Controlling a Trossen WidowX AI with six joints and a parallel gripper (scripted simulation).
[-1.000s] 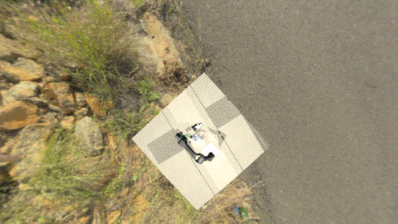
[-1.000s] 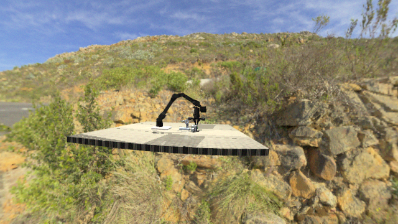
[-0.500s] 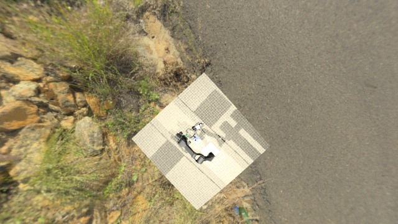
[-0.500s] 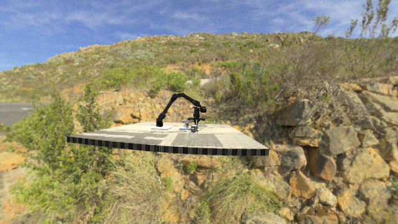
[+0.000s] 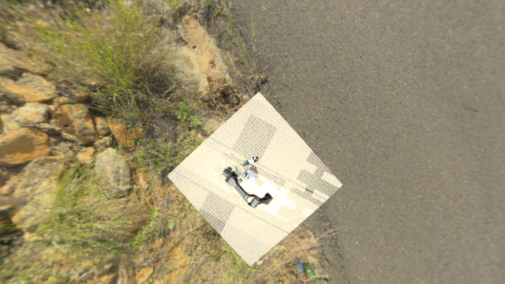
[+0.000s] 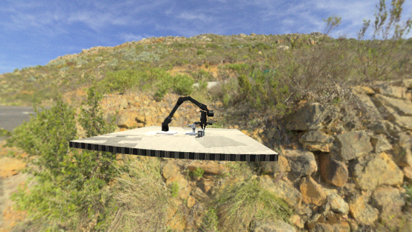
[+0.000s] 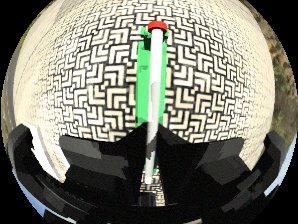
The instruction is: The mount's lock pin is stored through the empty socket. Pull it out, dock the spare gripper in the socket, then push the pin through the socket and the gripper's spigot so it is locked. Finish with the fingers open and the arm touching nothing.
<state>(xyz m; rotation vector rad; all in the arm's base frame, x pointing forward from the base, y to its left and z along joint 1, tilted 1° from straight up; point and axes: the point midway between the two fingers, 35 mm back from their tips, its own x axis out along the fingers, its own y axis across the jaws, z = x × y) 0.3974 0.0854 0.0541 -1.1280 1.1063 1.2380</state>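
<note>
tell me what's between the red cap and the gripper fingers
The lock pin's white shaft fills that stretch, with a green strip behind it, as the wrist view shows.

Top view from straight overhead.

The arm (image 5: 239,188) (image 6: 174,112) is matte black, built from slim straight links with chunky rounded joints between them. Its black jaws (image 6: 203,128) have broad, angular, faceted fingers that taper inward, their faces showing dark grey patches.
</note>
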